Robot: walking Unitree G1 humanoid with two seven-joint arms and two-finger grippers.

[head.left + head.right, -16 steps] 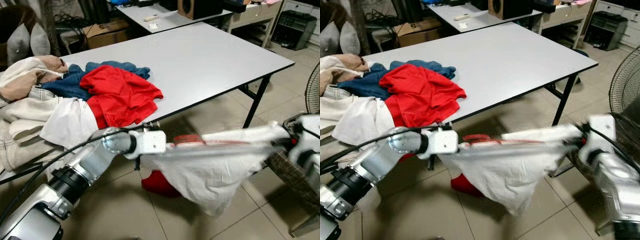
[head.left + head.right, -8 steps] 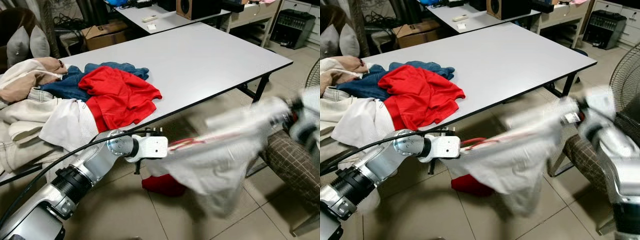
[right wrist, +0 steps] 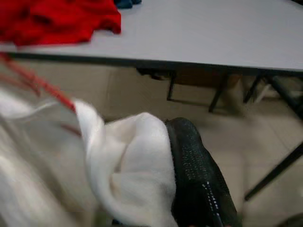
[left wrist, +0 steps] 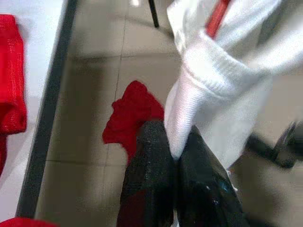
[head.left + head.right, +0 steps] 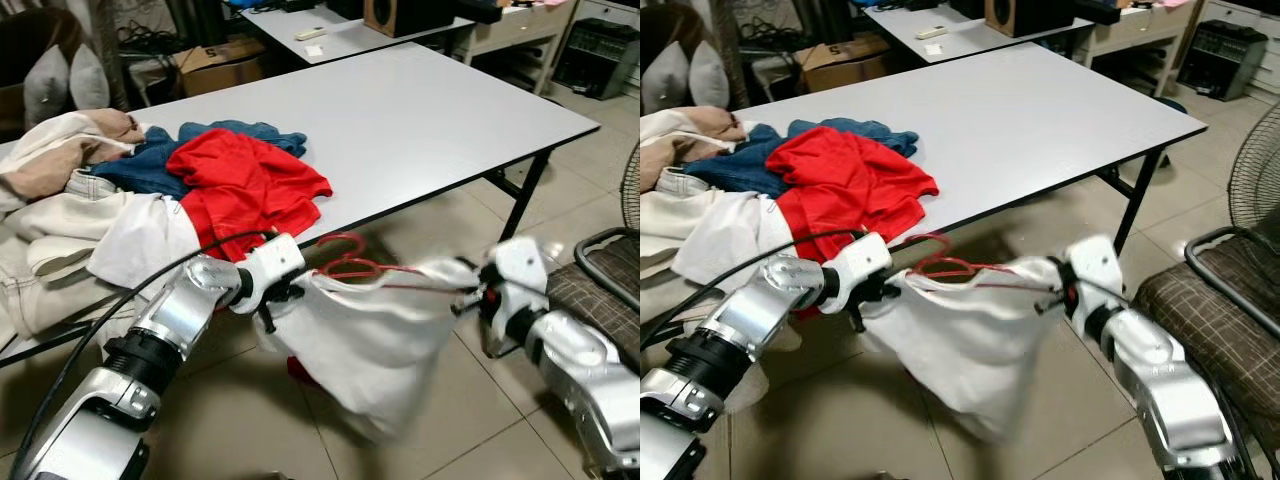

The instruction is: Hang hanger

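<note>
Here the left gripper [image 4: 173,161] pinches a ribbed hem of the white garment [image 5: 375,345], the right gripper [image 5: 468,298] clamps the other edge, and the soft cloth sags between them above the tiled floor [image 5: 455,440]. A thin red hanger [image 5: 350,262] pokes from its top, beside the smooth grey table [image 5: 420,110].

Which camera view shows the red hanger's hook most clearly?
The left eye view: the red hanger shows its hook curling above the white garment. The right eye view shows it too, a bit blurrier. Both wrist views catch just a red strip of it among cloth.
</note>
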